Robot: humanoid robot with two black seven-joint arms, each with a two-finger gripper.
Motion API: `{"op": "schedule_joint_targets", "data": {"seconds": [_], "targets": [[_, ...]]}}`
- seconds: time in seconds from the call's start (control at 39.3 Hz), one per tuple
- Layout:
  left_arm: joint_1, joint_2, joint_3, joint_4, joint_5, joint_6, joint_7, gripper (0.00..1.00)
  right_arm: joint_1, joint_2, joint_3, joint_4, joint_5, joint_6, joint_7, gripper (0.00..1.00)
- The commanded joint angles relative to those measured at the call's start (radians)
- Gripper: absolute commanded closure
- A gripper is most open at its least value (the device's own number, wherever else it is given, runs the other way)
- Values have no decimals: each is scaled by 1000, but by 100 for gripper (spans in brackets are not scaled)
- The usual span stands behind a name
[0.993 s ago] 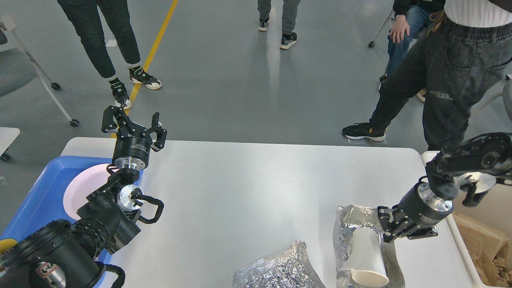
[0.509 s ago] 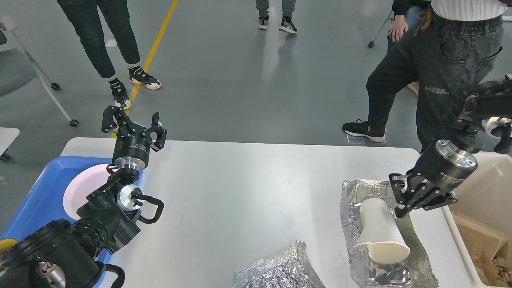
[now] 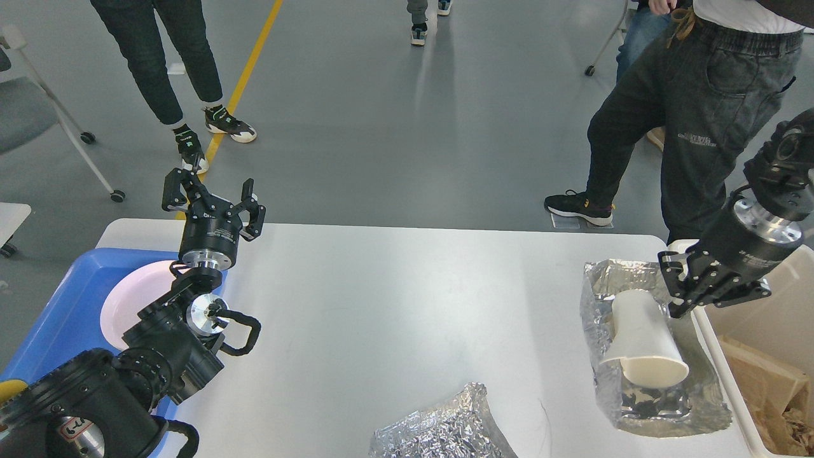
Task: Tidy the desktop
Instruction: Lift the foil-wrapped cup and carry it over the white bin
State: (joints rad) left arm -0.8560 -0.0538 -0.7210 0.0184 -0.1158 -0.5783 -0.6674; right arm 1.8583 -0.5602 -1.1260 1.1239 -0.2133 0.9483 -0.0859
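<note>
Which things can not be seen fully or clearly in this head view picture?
- Crumpled silver foil piece: cut off by the bottom edge.
- Pale pink round plate in the blue plastic tray: partly hidden behind the left arm.
- Cream-white rectangular bin: cut off by the right edge.
- Right tool: whether it grips the white paper cup or the foil is unclear.
</note>
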Motion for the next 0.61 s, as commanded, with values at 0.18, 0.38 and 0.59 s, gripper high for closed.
{"op": "schedule_joint_targets", "data": {"seconds": [0.18,0.38,0.59], "targets": [[0,0,0,0,-1,0,0,3,-181,-33,12,-216,-142,-114,1,100],[0,0,0,0,1,0,0,3,-306,-41,17,-269,-225,-256,1,100],[0,0,0,0,1,0,0,3,-422,-63,69,-309,-304,-364,1,100]]}}
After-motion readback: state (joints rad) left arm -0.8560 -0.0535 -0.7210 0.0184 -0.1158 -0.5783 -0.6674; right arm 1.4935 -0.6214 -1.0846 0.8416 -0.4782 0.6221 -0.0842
